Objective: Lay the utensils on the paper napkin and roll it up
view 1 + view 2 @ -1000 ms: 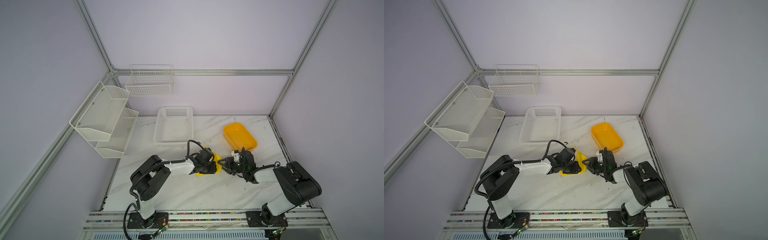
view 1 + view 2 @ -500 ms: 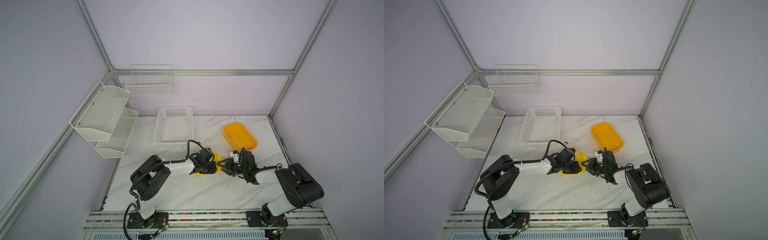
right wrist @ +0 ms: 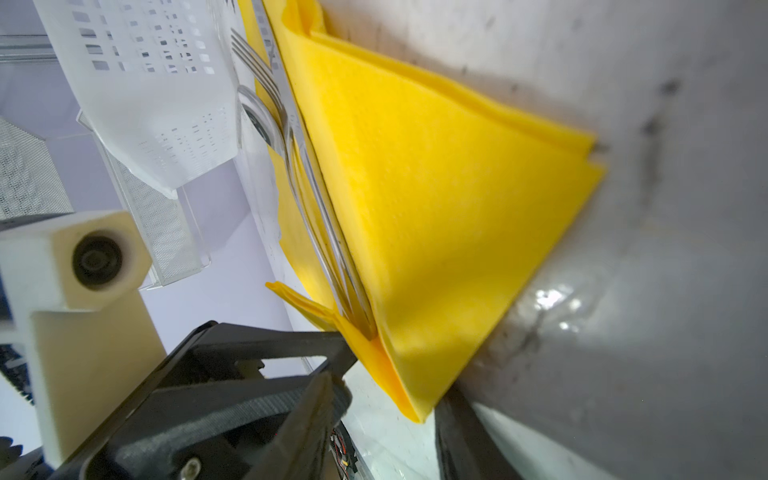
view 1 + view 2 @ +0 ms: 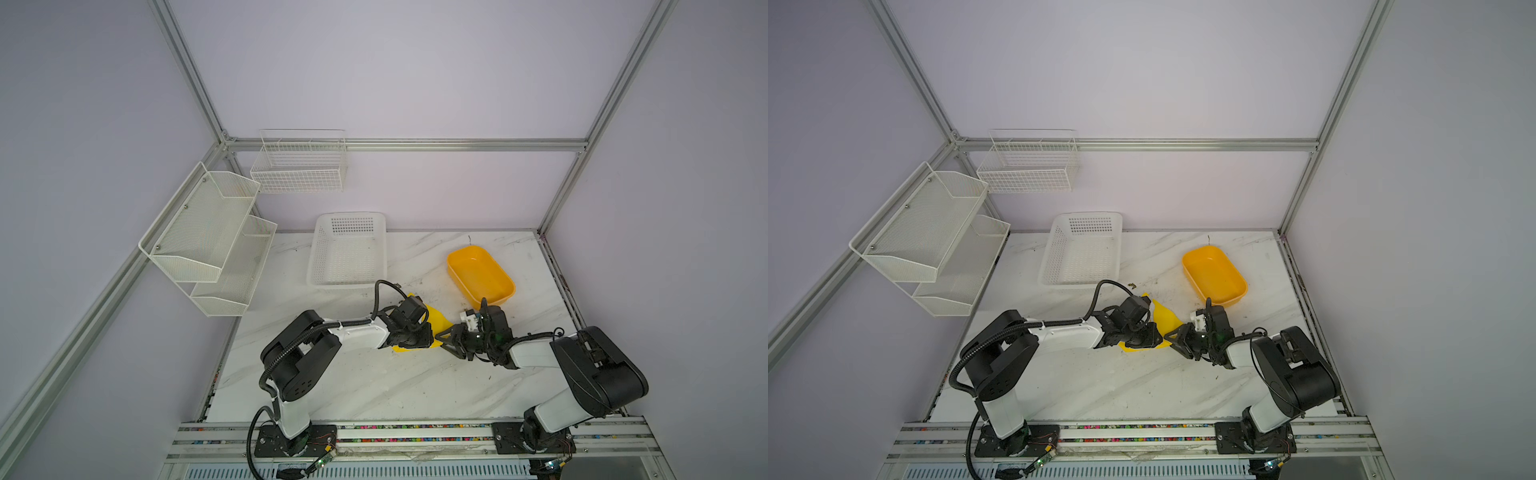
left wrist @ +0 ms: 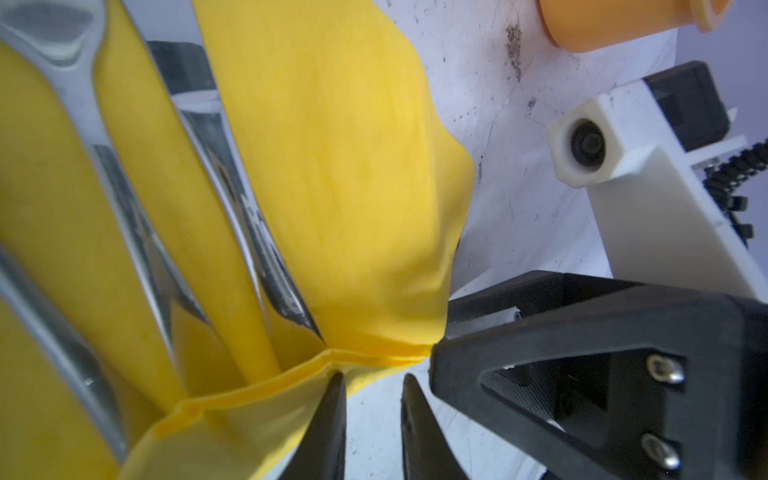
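Yellow paper napkin [image 4: 438, 322] lies mid-table, folded over the utensils [image 3: 309, 174], which lie side by side along its crease. If I roll unevenly, I judge the slick handles could fan out and slide from the open end, or the thin paper could tear. My left gripper [image 5: 372, 399], jaws barely apart on nothing, touches the near corner from the left; my right gripper [image 4: 446, 338], jaws wider apart, meets that folded edge from the right
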